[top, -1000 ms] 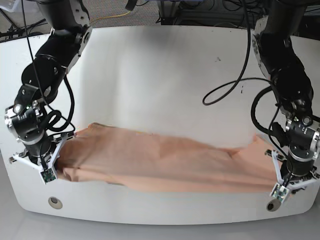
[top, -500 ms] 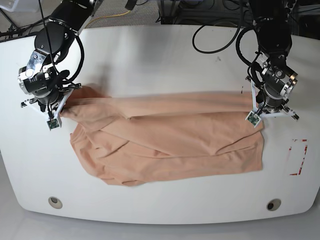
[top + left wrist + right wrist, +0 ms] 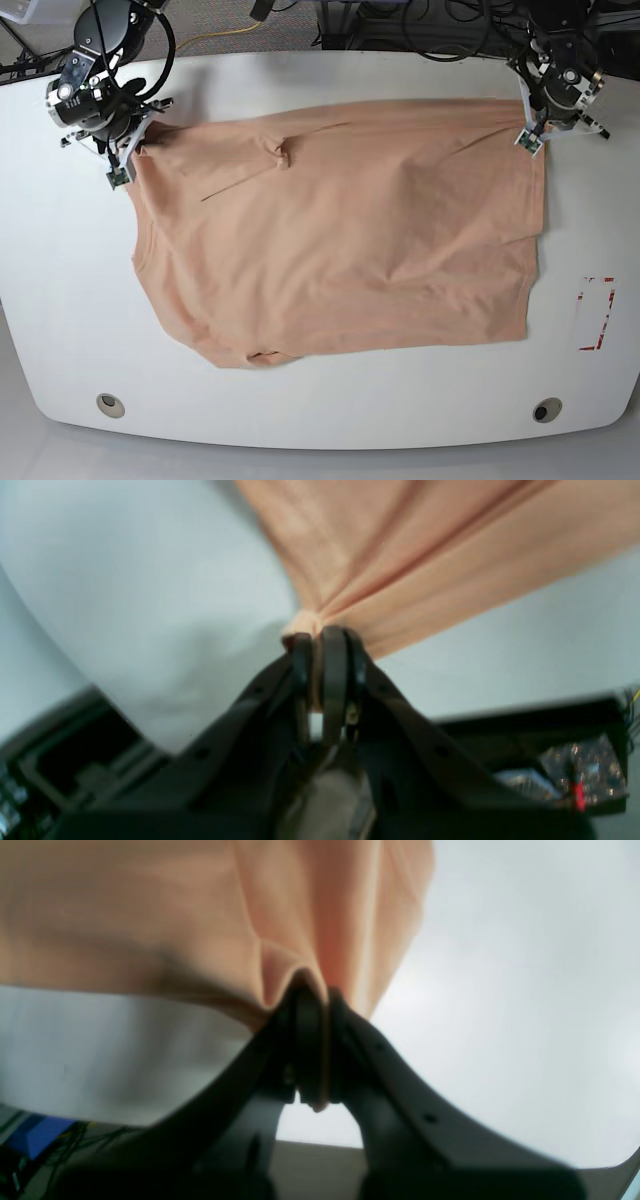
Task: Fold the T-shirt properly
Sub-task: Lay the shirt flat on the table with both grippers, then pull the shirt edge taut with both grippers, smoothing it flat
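Both grippers are closed on cloth. From the left wrist camera, the left gripper point(image 3: 322, 635) has its 2 black fingers point(image 3: 333, 680) pressed together, and a small bunch of the T-shirt point(image 3: 420, 545) is pinched between them; from that point the peach-pink fabric fans out in tight folds. From the right wrist camera, the right gripper point(image 3: 312, 990) is in the same condition: its jaws are shut on a fold of the T-shirt point(image 3: 150, 915), and the cloth spreads away from the tips to the upper left.

From the base camera, the left gripper point(image 3: 533, 128) stands at the far right part of the white table point(image 3: 320, 60), and the right gripper point(image 3: 125, 160) stands at the far left part. Each one holds 1 upper corner of the T-shirt point(image 3: 340, 240). The shirt is spread wide and mostly flat over the middle of the table, between the 2 arms. Its far edge runs nearly straight from one gripper to the other. A small pucker point(image 3: 282, 157) sits near that edge, closer to the right gripper. The near edge is uneven and curls a little at the lower left.

A red rectangle mark point(image 3: 597, 313) is on the table at the right, apart from the shirt. 2 round holes point(image 3: 111, 404) are near the front edge of the table.
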Robot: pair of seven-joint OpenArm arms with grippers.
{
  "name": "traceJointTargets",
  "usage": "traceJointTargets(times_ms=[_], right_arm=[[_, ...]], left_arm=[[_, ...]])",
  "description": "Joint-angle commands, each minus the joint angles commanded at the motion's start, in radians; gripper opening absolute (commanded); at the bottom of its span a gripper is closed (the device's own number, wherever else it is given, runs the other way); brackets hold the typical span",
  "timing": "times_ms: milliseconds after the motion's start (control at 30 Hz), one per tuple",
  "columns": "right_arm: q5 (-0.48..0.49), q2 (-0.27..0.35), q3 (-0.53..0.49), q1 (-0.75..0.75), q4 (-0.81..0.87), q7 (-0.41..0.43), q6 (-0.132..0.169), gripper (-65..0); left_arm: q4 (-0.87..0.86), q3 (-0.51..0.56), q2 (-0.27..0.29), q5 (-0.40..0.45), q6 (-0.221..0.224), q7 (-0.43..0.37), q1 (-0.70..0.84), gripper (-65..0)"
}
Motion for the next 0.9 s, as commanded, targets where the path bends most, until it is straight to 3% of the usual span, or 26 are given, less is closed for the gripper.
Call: traceJointTargets(times_ms=[300, 467, 667, 900], right_arm=[[0.066, -0.020, 0.005, -0.008, 0.000, 0.000, 0.000, -65.0], [0.069, -0.026, 0.035, 0.038, 0.000, 0.008, 0.000, -65.0], [0.158, -0.028, 0.041, 0.118, -0.008, 0.008, 0.000, -65.0], [0.160, -0.040, 0.040, 0.209, -0.121, 0.008, 0.000, -65.0]], left_arm=[[0.002, -0.009, 0.000, 0.002, 0.000, -0.002, -0.044, -64.4], [-0.002, -0.092, 0.008, -0.002, 0.000, -0.002, -0.176, -64.4], [-0.044, -0.092, 0.029, 0.000, 0.000, -0.002, -0.339, -64.4], [-0.190, -0.091, 0.017, 0.002, 0.000, -0.002, -0.446, -64.2]])
